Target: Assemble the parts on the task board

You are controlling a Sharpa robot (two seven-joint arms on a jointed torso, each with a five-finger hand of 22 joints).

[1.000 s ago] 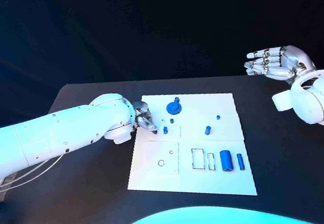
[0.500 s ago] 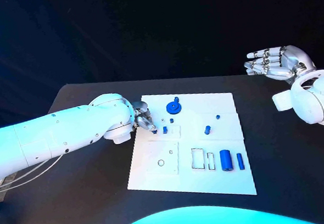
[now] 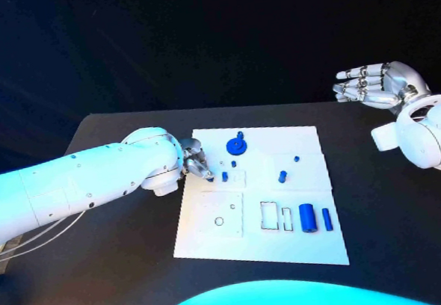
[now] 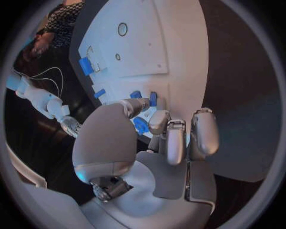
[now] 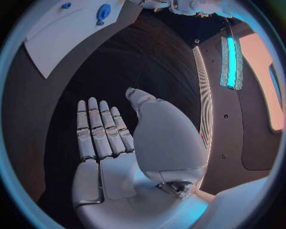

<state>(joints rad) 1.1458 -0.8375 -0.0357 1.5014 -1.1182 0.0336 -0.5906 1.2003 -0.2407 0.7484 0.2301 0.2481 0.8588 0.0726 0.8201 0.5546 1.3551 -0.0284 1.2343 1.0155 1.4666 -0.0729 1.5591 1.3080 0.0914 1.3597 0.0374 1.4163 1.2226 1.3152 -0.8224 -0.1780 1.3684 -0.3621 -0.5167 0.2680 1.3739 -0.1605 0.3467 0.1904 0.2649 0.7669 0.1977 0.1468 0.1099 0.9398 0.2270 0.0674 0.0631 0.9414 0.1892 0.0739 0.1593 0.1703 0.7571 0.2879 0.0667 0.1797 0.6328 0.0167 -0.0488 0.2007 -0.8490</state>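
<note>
The task board point(image 3: 285, 144), a white plate, lay mid-table with small blue parts point(image 3: 309, 218) scattered on it. The left hand point(image 3: 196, 164) hovered at the board's left edge, fingers curled; whether it held anything could not be told. The right hand point(image 3: 377, 85) hung well apart, fingers spread, holding nothing.

White rounded arms point(image 3: 84, 186), silver segmented hands point(image 3: 377, 84), thin cables.
</note>
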